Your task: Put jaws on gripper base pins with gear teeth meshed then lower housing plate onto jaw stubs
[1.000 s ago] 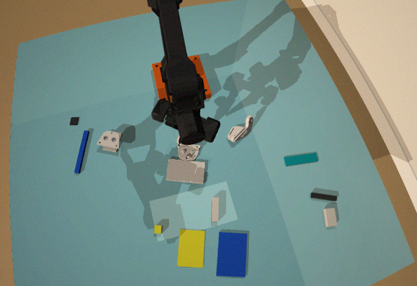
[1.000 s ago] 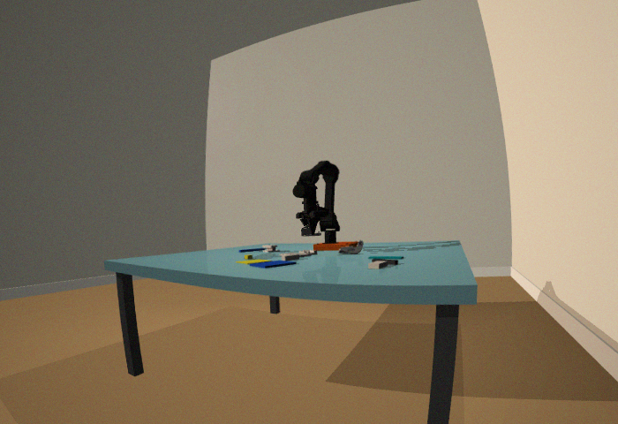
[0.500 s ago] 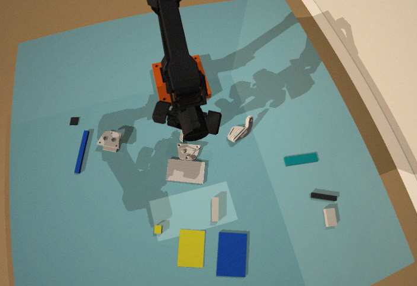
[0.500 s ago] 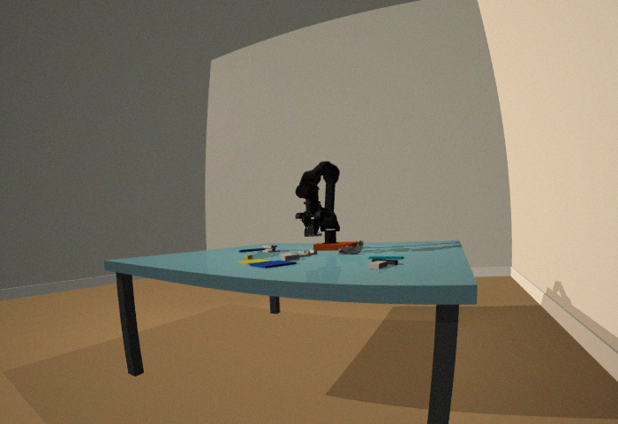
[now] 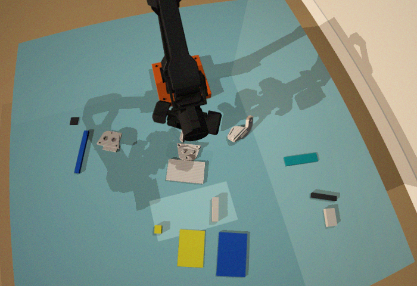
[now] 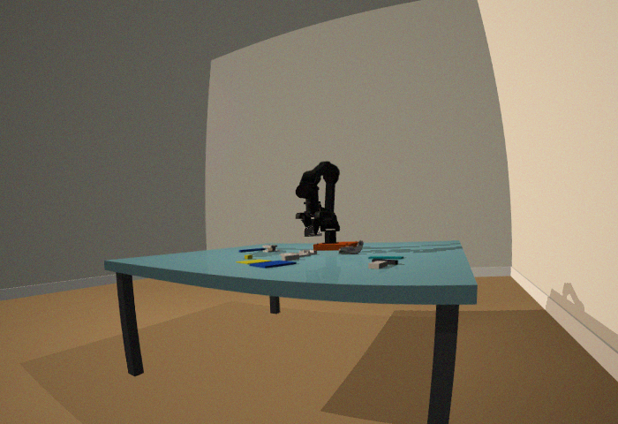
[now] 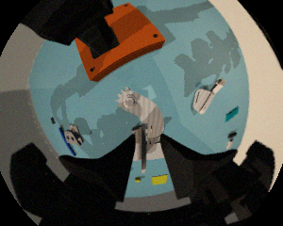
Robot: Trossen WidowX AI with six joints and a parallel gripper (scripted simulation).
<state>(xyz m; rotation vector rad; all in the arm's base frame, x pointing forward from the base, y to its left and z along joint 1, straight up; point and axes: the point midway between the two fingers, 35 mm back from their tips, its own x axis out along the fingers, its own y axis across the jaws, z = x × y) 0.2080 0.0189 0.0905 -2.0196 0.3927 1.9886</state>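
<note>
My gripper [image 6: 312,232] [image 7: 147,137] is shut on a grey jaw [image 7: 151,115], held above the table. Its gear teeth point toward the orange plate in the wrist view; in the top view the arm hides nearly all of it. The gripper base [image 5: 188,152] lies just in front of the hand, two pins up, with no jaw seen on it. The other jaw [image 5: 237,133] [image 6: 350,248] [image 7: 204,100] lies on the table to the right. The housing plate [image 5: 110,140] [image 7: 74,136], with two round holes, lies to the left.
A pale ribbed block [image 5: 185,171] adjoins the gripper base. The orange plate [image 5: 158,86] [image 7: 127,44] is under the arm. A blue bar [image 5: 81,151] lies left, a teal bar [image 5: 301,159] right. Yellow [image 5: 191,248] and blue [image 5: 232,254] slabs and a pale bar [image 5: 214,209] lie in front.
</note>
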